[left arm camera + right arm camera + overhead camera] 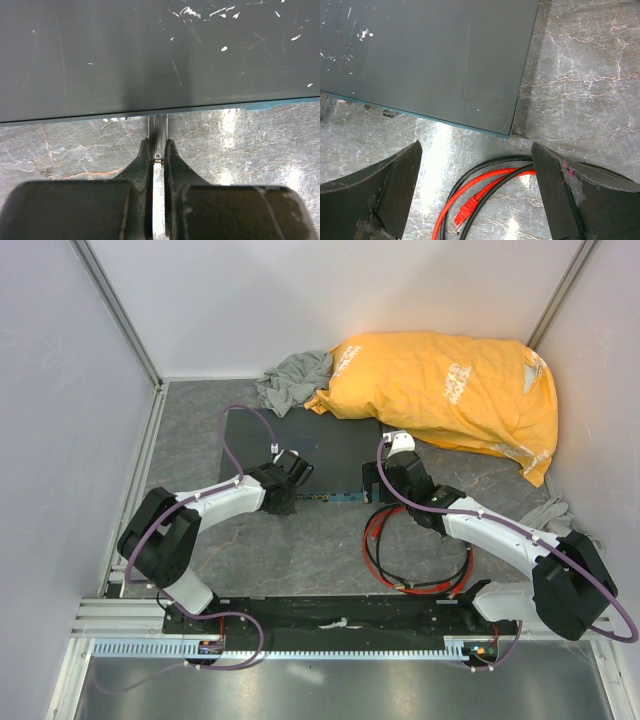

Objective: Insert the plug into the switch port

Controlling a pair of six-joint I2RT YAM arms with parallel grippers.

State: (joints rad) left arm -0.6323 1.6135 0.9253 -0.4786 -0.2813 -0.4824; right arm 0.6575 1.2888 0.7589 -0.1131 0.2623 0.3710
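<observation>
Both outstretched: left gripper [158, 148] tight on tab [159, 129], right gripper [476, 146] wide above plug [464, 212].

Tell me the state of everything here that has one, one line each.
Plug, unplugged, lying on the table.
Red cable, loosely coiled on the table.
Switch, flat on the table.
Left claw, shut on the switch's metal tab.
Right claw, open, holding nothing.
</observation>
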